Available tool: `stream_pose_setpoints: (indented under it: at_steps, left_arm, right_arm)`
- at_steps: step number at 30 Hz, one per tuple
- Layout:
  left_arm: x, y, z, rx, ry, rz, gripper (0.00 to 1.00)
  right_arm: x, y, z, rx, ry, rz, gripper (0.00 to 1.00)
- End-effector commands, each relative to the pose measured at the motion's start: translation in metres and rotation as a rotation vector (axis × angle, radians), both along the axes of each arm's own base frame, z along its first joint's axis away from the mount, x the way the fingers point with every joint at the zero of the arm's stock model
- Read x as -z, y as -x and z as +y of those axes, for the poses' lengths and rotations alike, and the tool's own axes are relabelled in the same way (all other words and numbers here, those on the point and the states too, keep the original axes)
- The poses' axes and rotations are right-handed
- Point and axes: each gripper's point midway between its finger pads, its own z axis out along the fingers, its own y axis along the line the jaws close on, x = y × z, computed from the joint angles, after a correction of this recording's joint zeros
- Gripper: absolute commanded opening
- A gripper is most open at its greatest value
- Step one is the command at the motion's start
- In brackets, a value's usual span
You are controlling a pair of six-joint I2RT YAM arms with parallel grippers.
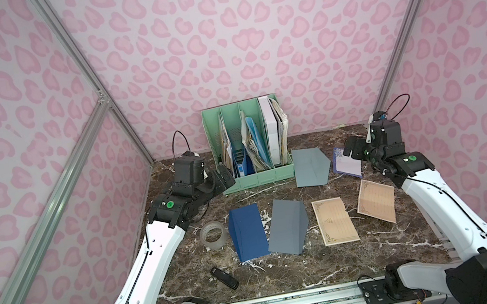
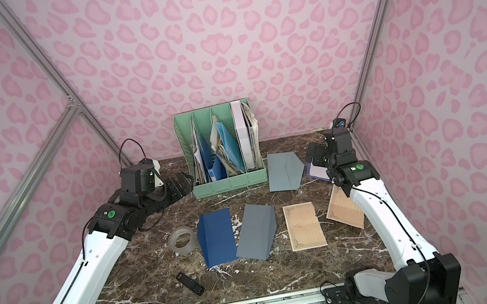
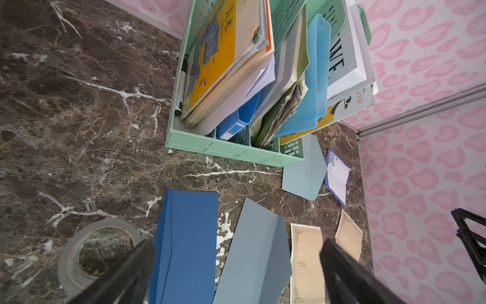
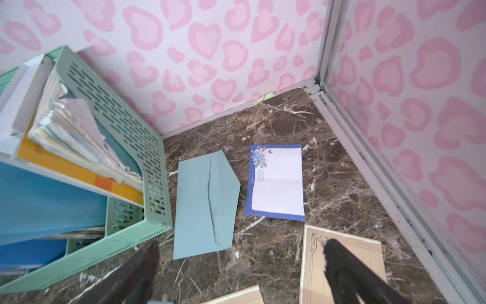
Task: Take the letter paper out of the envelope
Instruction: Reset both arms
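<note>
Marble tabletop [image 1: 288,269] holds the blue-bordered letter paper [image 4: 276,181] flat, just beside the pale envelope [image 4: 200,205], flap open, near the green file rack [image 1: 253,179]. Left gripper [image 3: 236,244] and right gripper [image 4: 240,244] hover with jaws spread wide, empty.

light: bright, even | shadows: soft | wrist views: blurred near edges

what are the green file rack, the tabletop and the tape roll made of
Green file rack: apparently moulded plastic, matte, with slotted walls. Tabletop: marble or marble-look laminate, brown with white veins, slight sheen. Tape roll: probably plastic tape, cloudy and translucent-looking.
</note>
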Motion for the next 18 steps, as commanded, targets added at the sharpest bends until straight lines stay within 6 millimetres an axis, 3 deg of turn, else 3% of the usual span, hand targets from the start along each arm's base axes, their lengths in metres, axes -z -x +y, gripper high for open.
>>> stream_pose_setpoints:
  at_steps: [1,4,8,11,14,18]
  left_arm:
    - [0.011,0.008,0.059,-0.276,-0.19,0.056,0.99]
    - [0.02,0.019,0.1,-0.488,-0.286,0.021,0.99]
    - [0.026,0.024,0.128,-0.592,-0.389,-0.142,0.99]
    - [0.034,0.023,0.139,-0.563,-0.556,-0.216,0.99]
    - [0.05,0.023,0.151,-0.565,-0.725,-0.164,0.99]
    - [0.092,0.006,0.16,-0.506,-0.857,-0.061,0.99]
  right_arm:
    - [-0.01,-0.007,-0.032,0.215,0.009,-0.083,0.98]
    - [-0.011,-0.009,-0.036,0.201,0.05,-0.224,0.98]
    - [0.0,0.001,-0.043,0.186,0.179,-0.411,0.98]
    - [0.031,0.003,-0.051,0.197,0.287,-0.371,0.98]
    - [0.073,0.001,-0.054,0.173,0.331,-0.271,0.98]
    - [0.117,0.001,-0.051,0.146,0.335,-0.189,0.98]
